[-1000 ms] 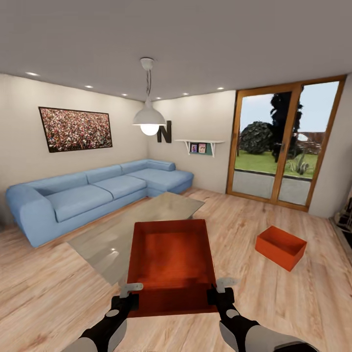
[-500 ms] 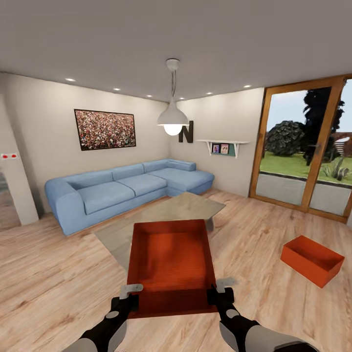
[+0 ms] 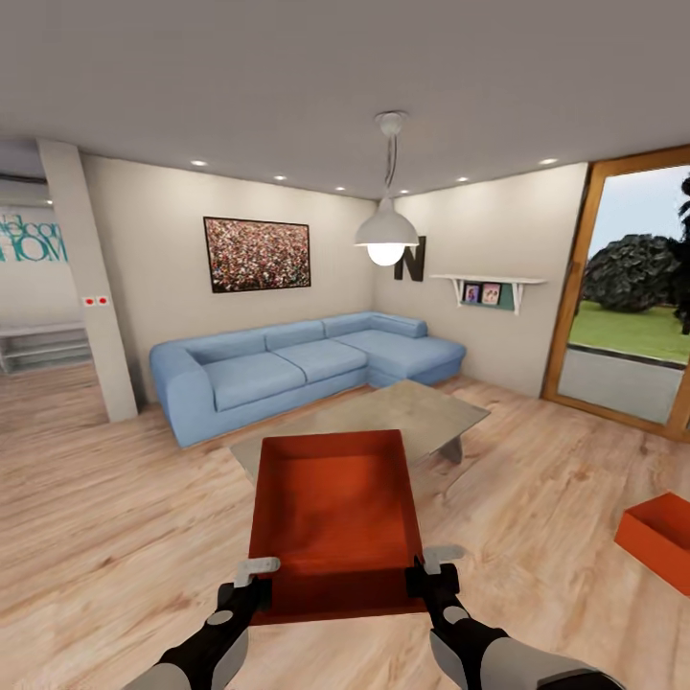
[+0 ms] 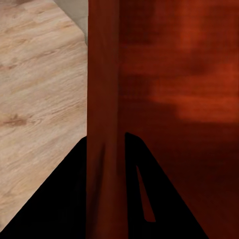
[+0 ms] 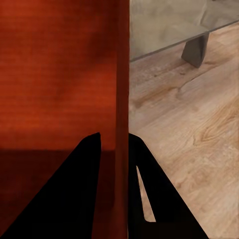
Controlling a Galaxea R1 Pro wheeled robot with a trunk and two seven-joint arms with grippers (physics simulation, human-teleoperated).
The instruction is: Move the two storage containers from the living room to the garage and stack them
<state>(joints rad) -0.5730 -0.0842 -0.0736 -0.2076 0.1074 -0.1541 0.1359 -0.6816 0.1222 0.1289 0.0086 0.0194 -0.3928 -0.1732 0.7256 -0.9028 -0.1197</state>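
Note:
I hold an orange-red storage container point(image 3: 335, 517) in front of me, above the light wood planks of the living room. My left gripper point(image 3: 255, 581) is shut on its left wall point(image 4: 102, 99), one finger on each side. My right gripper point(image 3: 424, 571) is shut on its right wall point(image 5: 122, 89) in the same way. The second storage container point(image 3: 659, 539) sits on the wood floor at the far right, cut off by the picture's edge. The garage is out of view.
A glass coffee table point(image 3: 402, 414) stands just beyond the held container, with the blue corner sofa point(image 3: 297, 369) behind it. A white pendant lamp point(image 3: 386, 233) hangs above. A pillar point(image 3: 91, 287) and an opening lie at the left, a glazed door point(image 3: 628, 307) at the right.
The whole view has swung left: sofa, table, lamp and the floor container slid right in the picture, and a pillar came in at the left. Both grippers keep their hold on the container.

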